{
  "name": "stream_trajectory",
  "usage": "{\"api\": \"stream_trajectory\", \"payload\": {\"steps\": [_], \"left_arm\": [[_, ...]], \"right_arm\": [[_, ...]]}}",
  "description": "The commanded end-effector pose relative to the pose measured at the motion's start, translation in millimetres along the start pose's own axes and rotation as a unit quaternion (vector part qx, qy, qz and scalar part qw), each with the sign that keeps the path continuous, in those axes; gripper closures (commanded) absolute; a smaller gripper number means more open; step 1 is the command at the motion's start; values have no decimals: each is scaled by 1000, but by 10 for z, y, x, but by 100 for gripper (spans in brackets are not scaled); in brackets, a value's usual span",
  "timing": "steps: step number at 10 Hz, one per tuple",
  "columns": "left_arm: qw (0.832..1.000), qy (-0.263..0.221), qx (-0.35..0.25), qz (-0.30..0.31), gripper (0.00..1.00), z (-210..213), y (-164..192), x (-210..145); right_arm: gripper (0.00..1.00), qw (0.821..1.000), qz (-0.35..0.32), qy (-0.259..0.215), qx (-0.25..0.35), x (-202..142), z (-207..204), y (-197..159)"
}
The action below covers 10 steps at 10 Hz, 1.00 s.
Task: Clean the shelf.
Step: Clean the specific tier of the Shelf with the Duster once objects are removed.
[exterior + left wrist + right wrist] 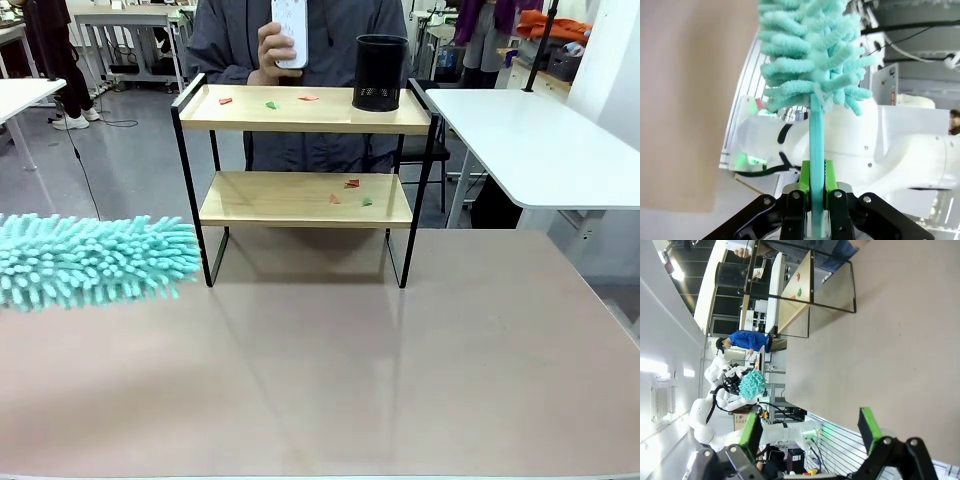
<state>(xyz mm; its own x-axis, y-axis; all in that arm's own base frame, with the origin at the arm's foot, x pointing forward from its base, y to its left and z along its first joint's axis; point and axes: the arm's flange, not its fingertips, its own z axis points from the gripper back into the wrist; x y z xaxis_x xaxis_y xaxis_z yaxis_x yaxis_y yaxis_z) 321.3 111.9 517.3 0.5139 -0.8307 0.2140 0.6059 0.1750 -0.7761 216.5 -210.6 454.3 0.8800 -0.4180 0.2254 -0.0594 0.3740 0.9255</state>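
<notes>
My right tool (810,414) hangs over the counter (890,340), its green pads (751,430) spread wide apart. The view is rolled, so the shelf (805,285) stands sideways at the top. It has red and green scraps (799,290) on its lower board and a black cup (732,275) on the upper. Farther off, a teal duster (752,384) shows by the other arm (710,405).

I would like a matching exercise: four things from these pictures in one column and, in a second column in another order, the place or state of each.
Column one:
1. duster
2. black mesh cup
3. white device
4. right gripper

Column two:
A. open, holding nothing
B. on the right end of the top board of the shelf
C. clamped by its handle in the left gripper
D. in the person's hand, behind the shelf

Pairs: 1-C, 2-B, 3-D, 4-A.
</notes>
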Motion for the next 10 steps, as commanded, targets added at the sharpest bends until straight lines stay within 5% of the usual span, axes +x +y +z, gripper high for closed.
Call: {"api": "stream_trajectory", "payload": {"steps": [1, 4, 7, 10], "left_arm": [[997, -64, 35, 24, 88, -12, -401, 429], [987, -110, 99, 57, 88, -475, -532, 942], [990, -50, 123, 40, 88, -734, -521, 1315], [991, -67, 110, 36, 88, -533, -575, 1128]], "right_arm": [[0, 1000, 13, -3, 8, 8, 7, 8], [0, 1000, 13, -3, 8, 8, 7, 8], [0, 1000, 13, -3, 8, 8, 7, 8], [0, 1000, 13, -3, 8, 8, 7, 8]]}}
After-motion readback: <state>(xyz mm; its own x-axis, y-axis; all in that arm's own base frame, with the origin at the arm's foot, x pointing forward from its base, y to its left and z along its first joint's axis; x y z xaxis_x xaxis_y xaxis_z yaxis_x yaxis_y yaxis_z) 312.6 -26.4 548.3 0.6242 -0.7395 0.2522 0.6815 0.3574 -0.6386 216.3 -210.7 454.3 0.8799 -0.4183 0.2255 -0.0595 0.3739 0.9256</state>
